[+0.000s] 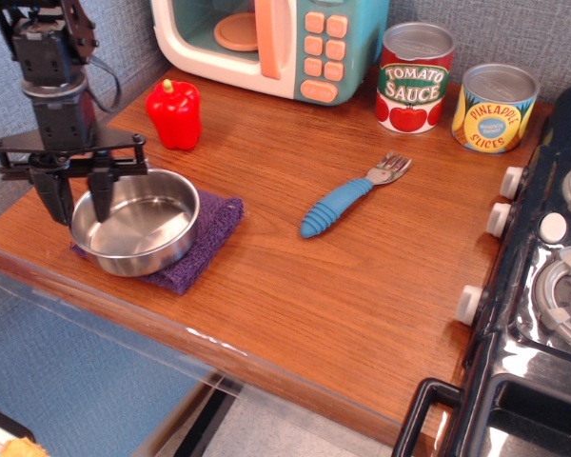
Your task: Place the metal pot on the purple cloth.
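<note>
The metal pot (138, 227) is a shallow shiny steel pan. It sits on the purple cloth (215, 221) at the front left of the wooden counter and covers most of it. My gripper (78, 198) hangs over the pot's left rim. Its jaws are apart, one finger outside the rim and one (102, 195) inside the pot. The frame does not show either finger pressing the rim. The pot's wire handle is hidden behind the gripper.
A red toy pepper (174, 114) stands just behind the pot. A toy microwave (266, 43) is at the back, with a tomato sauce can (415, 78) and a pineapple can (495, 107) to its right. A blue-handled fork (347, 205) lies mid-counter. A black stove (552, 286) is on the right.
</note>
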Controlling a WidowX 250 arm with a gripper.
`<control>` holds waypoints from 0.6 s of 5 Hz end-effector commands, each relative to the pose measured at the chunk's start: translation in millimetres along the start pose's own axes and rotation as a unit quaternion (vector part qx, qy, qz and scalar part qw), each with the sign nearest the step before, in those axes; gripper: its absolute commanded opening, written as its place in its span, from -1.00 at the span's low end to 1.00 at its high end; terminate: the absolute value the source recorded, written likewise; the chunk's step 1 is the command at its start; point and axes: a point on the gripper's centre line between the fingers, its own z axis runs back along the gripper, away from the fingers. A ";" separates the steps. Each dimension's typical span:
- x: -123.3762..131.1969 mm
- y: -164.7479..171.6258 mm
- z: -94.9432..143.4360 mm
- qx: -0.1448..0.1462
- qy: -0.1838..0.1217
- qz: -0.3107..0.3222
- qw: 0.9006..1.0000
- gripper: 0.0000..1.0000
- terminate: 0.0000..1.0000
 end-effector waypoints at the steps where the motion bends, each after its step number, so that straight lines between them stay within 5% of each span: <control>1: -8.6 -34.4 33.4 -0.036 -0.040 -0.090 0.995 1.00 -1.00; 2: -15.6 -66.1 57.7 -0.017 -0.078 -0.193 0.978 1.00 -1.00; 3: -22.6 -94.3 54.9 -0.014 -0.076 -0.264 0.961 1.00 -1.00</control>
